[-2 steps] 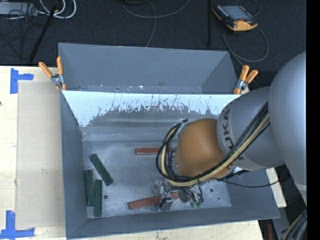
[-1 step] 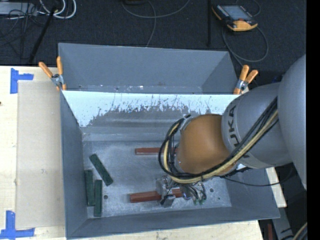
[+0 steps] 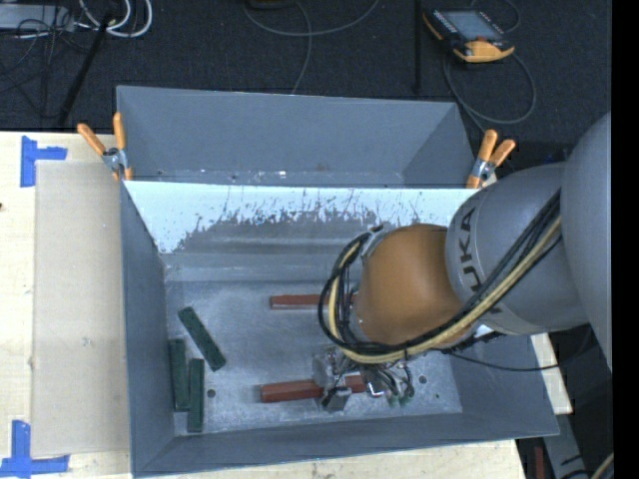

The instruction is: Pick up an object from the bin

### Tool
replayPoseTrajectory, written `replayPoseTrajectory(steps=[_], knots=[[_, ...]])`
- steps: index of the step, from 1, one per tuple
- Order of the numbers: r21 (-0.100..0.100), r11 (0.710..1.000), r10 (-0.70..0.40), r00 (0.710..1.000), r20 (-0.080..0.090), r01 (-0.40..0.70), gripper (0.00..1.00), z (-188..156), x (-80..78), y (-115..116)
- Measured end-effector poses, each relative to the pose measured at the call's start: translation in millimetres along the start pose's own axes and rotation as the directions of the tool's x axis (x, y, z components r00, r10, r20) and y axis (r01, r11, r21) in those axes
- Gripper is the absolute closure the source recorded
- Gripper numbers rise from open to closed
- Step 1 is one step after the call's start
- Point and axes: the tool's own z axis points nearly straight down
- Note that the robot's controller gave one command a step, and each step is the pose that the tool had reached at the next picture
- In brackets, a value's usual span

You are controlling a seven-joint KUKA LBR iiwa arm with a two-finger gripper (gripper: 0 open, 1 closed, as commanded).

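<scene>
Two red-brown bars (image 3: 292, 393) on scuffed grey bin (image 3: 250, 352); tool (image 3: 365, 385) above one, opening unclear.

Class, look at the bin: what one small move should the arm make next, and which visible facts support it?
Probably a slight shift left in the view along the lower reddish-brown bar. The gripper sits low over only that bar's right end, so a grasp there might tip it. The other brown bar and the green bars lie apart, so nothing blocks the shift.

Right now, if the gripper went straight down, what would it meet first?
Most likely the right end of the lower red-brown bar, under the gripper; depth is unclear.
</scene>
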Motion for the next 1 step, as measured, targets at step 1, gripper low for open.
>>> replayPoseTrajectory(steps=[1], knots=[[0.001,1.000,0.004,1.000,0.004,-0.004,1.00,-58.9,-1.1,0.3]])
